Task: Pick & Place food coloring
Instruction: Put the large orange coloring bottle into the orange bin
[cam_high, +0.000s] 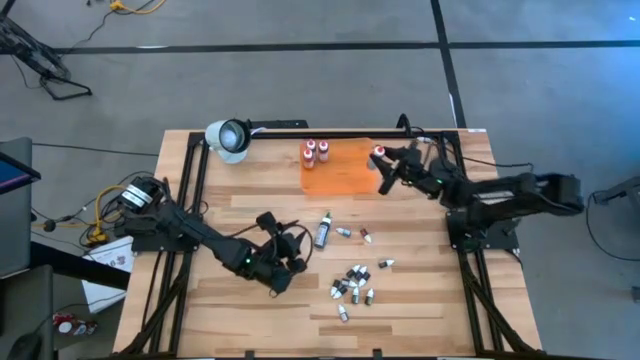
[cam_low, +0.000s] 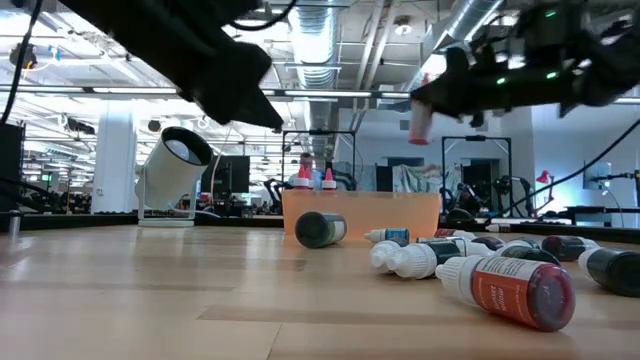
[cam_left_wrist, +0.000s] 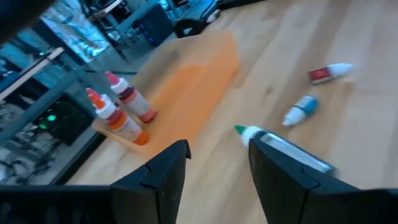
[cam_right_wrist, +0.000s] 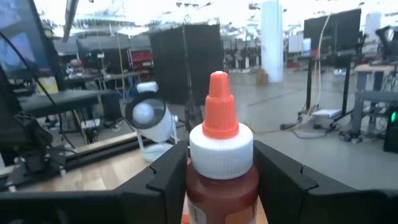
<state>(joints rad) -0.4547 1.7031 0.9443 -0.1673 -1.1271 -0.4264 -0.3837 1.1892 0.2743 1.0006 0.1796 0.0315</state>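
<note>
My right gripper (cam_high: 381, 166) is shut on a red food coloring bottle (cam_right_wrist: 221, 168) with a white cap and an orange tip, held over the right end of the orange mat (cam_high: 340, 172). Three more red bottles (cam_high: 316, 152) stand upright on the mat's far left corner. My left gripper (cam_high: 298, 240) is open above the table's middle with nothing between its fingers (cam_left_wrist: 165, 171). Just beyond its fingertips a dark bottle (cam_high: 323, 231) with a green tip (cam_left_wrist: 241, 129) lies on its side. Several small bottles (cam_high: 355, 284) lie in a heap near the front. My right gripper pinches the red bottle between its two fingers (cam_right_wrist: 171, 171) at the body's top (cam_right_wrist: 221, 186), just below the white cap. The fingers come level from the table's right side. The bottle stands upright and is lifted clear (cam_low: 420, 122) above the mat.
A white spot lamp (cam_high: 228, 138) sits at the far left corner. Single small bottles (cam_high: 343, 232) (cam_high: 366, 236) lie between the mat and the heap. Black frame rails (cam_high: 470, 290) run along both table sides.
</note>
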